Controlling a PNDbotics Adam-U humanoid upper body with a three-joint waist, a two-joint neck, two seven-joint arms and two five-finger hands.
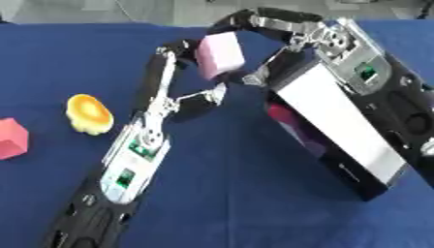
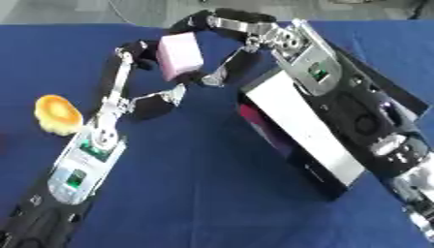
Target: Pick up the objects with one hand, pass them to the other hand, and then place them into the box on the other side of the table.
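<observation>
Two hands meet over the far middle of the blue tabletop [image 1: 229,193], and between them sits the pink block [image 1: 220,55], lifted clear of the cloth. The left hand [image 1: 182,82] comes up from the lower left, its long fingers [image 1: 161,72] running up the block's left side and the thumb [image 1: 208,97] tucked under its lower edge, so it is pinching the block. The right hand [image 1: 271,29] arches in from the upper right, its fingers curled over the block's top and far side; it does not have the block in its clasp. Only the left hand is holding it!

Just right of the handover stands the box [image 1: 339,121], a dark-walled container with a pale, whitish side panel facing the camera, tilted in the view and lying under the right forearm. Something magenta [image 2: 254,121] shows at its open near end; what it is cannot be made out.

Over on the left, well apart from the hands, a yellow, round, lumpy thing [image 1: 89,114] rests on the cloth, and a red block [image 1: 12,138] sits at the left edge of the left eye view. Nothing lies between the block and the box except the right hand's own fingers.
</observation>
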